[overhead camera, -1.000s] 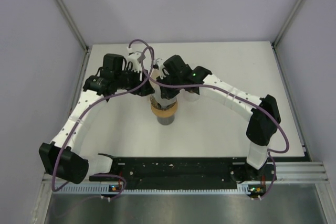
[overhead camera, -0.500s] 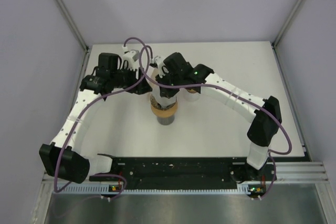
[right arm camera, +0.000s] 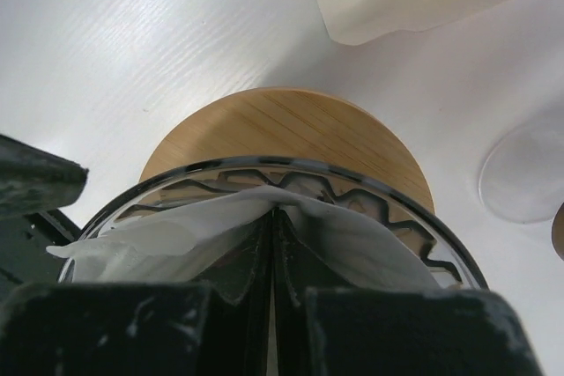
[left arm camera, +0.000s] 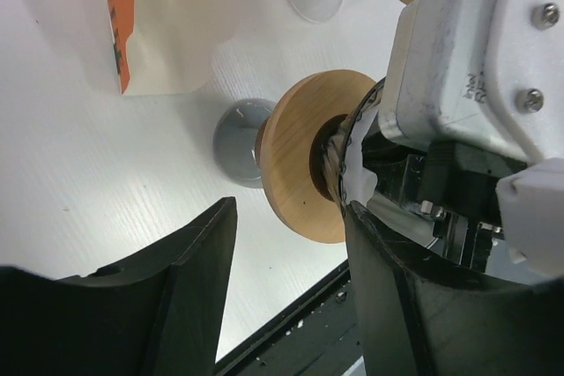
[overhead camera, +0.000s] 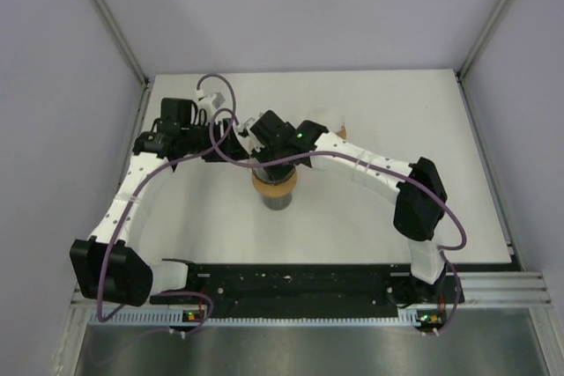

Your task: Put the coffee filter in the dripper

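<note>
Now right gripper (right arm camera: 271, 239) pinched tight on coffee filter (right arm camera: 167, 233) inside dripper (right arm camera: 295, 134). Left gripper (left arm camera: 289, 217) spread wide beside dripper, holds nothing.

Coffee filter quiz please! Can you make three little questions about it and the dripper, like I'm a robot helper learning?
1. True or false: the right gripper is pinching the coffee filter.
2. The collar under the glass dripper is made of: A metal, B wood, C red plastic.
3. Fill in: the left gripper has its jaws ____.
Key: 1 true; 2 B; 3 open.
</note>
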`<state>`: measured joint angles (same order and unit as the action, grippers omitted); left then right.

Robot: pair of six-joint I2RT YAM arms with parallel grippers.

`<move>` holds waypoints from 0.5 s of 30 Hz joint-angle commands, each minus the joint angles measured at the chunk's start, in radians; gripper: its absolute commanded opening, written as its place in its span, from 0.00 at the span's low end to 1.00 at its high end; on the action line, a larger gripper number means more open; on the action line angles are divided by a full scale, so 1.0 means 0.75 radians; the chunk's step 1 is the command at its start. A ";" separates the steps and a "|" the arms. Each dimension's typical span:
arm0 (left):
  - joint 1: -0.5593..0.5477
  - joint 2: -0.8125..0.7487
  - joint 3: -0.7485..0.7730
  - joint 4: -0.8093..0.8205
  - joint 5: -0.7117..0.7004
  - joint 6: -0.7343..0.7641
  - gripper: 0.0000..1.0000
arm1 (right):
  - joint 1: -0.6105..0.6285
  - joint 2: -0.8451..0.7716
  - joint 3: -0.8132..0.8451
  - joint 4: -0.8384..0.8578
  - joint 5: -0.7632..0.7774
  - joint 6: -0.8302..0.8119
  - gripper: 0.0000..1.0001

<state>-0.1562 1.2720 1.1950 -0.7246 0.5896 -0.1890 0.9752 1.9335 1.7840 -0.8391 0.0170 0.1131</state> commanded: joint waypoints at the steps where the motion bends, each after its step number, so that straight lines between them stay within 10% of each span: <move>1: 0.012 -0.043 -0.067 0.101 0.108 -0.077 0.57 | 0.021 0.087 0.063 -0.047 0.078 0.009 0.00; 15: 0.014 -0.045 -0.123 0.179 0.200 -0.153 0.55 | 0.017 0.163 0.096 -0.045 -0.010 0.017 0.00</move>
<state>-0.1432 1.2697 1.0748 -0.6201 0.7010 -0.3195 0.9783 1.9888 1.8481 -0.8787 0.0429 0.1307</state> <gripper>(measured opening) 0.557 0.002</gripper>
